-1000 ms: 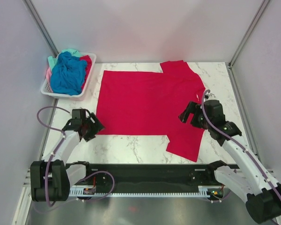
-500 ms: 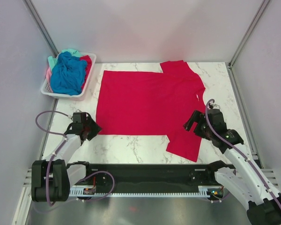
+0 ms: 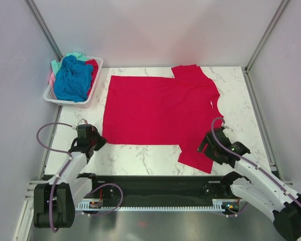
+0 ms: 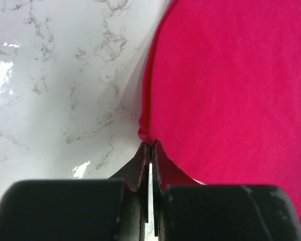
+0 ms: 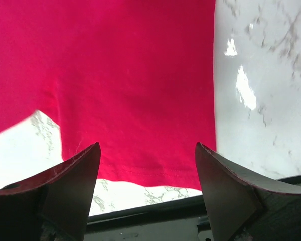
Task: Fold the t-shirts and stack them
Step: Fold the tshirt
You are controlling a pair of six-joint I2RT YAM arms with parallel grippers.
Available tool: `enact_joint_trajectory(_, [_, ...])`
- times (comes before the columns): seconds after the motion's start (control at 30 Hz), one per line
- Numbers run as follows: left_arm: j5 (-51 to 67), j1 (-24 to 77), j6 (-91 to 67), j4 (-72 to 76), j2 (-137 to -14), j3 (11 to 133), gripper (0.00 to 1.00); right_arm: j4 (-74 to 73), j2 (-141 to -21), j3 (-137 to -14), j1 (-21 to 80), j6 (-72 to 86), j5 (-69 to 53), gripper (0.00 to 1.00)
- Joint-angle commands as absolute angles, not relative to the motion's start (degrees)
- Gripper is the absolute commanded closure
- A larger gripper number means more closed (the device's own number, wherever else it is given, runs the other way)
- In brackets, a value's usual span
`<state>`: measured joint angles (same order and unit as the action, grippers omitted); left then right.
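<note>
Left gripper (image 4: 150, 149) is closed tight, pinching the near-left corner of the crimson t-shirt (image 4: 231, 75). Right gripper (image 5: 147, 150) stands apart above the near sleeve, holding nothing.

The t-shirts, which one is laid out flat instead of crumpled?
The crimson red cloth t-shirt, spread flat on the marble table; the bright blue one and others sit bunched in the white plastic basket.

Crimson red cloth t-shirt (image 3: 158, 110) lies flat on the white marbled table (image 3: 140, 155); left gripper (image 3: 99, 141) at its near-left corner, perhaps touching; right gripper (image 3: 205, 147) over the near sleeve.
</note>
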<state>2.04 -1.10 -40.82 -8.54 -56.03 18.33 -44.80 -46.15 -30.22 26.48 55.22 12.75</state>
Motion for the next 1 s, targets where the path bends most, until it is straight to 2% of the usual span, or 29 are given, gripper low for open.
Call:
enact_joint_trajectory(0.0, [2.11, -0.70, -39.82, -4.83, -53.79, 17.49, 0.98, -47.63, -47.80, -29.70, 33.20, 66.60, 20.19, 0.17])
enact_joint_trajectory(0.23, [1.06, 2.20, -38.94, -3.78, -51.16, 16.44, 0.98, -52.91, -61.68, -32.96, 52.90, 84.62, 26.63, 0.15])
enact_joint_trajectory(0.37, [1.32, 2.46, -38.76, -3.60, -49.83, 16.08, 0.98, -51.95, -61.18, -31.20, 54.23, 87.45, 28.12, 0.19])
enact_joint_trajectory(0.63, [1.67, 2.64, -38.41, -3.25, -49.75, 15.91, 0.98, -47.89, -65.38, -27.94, 55.27, 89.90, 26.89, 0.41])
enact_joint_trajectory(0.77, [1.76, 2.64, -38.41, -3.34, -49.83, 16.00, 0.98, -47.55, -66.09, -28.39, 56.07, 89.91, 27.16, 0.46])
enact_joint_trajectory(0.87, [1.67, 2.64, -38.32, -3.34, -49.83, 16.00, 0.98, -47.72, -65.66, -28.13, 56.16, 89.74, 27.51, 0.63])
enact_joint_trajectory(0.9, [1.67, 2.64, -38.32, -3.34, -49.83, 16.00, 0.98, -47.90, -64.70, -27.95, 56.16, 89.65, 27.68, 0.76])
enact_joint_trajectory(0.97, [1.67, 2.64, -38.41, -3.43, -49.83, 16.00, 0.98, -47.73, -63.29, -27.16, 56.16, 89.56, 27.60, 0.87])
